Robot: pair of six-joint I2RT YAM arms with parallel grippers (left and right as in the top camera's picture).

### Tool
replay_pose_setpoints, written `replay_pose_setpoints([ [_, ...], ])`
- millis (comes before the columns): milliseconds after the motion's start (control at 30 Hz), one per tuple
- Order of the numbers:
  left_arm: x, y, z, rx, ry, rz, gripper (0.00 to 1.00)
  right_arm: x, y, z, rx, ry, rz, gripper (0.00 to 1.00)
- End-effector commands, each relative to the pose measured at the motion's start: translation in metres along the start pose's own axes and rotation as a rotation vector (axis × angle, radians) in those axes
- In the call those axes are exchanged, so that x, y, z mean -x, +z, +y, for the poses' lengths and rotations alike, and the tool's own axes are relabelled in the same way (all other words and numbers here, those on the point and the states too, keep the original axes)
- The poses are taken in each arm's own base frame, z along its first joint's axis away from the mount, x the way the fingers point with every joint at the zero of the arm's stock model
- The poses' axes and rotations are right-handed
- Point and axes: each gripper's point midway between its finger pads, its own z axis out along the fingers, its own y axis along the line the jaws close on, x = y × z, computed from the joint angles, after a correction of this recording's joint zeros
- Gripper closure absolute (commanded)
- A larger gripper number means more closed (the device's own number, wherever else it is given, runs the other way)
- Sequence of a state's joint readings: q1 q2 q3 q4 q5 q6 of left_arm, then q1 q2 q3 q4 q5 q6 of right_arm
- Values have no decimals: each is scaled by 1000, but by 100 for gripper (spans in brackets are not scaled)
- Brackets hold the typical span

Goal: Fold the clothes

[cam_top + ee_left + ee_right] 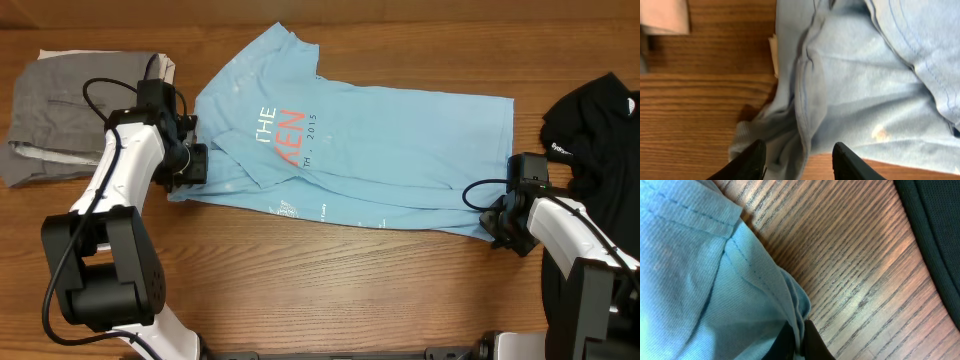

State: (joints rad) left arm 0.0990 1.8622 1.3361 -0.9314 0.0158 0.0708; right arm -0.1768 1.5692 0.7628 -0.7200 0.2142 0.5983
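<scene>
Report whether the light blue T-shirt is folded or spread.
Partly folded: the T-shirt lies doubled over lengthwise on the table, with only part of its lettering showing.

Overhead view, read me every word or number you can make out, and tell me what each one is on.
"THE": white, on the chest of the light blue T-shirt.
"EN": orange-red, below it, its start lost in a fold.
"2015": small, beside that.
White print near the shirt's lower edge: too small to read.
White mark on the black garment: too small to read.

The left tool (797,160) stands parted, the right tool (799,341) pinched shut.
</scene>
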Motion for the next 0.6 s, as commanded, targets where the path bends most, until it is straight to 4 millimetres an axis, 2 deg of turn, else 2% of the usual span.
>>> replay_pose_setpoints([
  [0, -5, 13, 0, -13, 6, 46, 54, 1, 1, -4, -16, 4, -7, 95],
  [133, -10, 32, 3, 1, 6, 95, 57, 0, 1, -4, -16, 4, -7, 95],
  [267, -16, 54, 10, 35, 8, 148, 80, 0, 1, -4, -16, 4, -7, 95],
  [367, -8, 53, 13, 44, 4, 118, 87, 1, 1, -4, -15, 4, -7, 95],
  [567, 18, 39, 27, 77, -43, 45, 85, 1, 1, -4, -16, 4, -7, 95],
])
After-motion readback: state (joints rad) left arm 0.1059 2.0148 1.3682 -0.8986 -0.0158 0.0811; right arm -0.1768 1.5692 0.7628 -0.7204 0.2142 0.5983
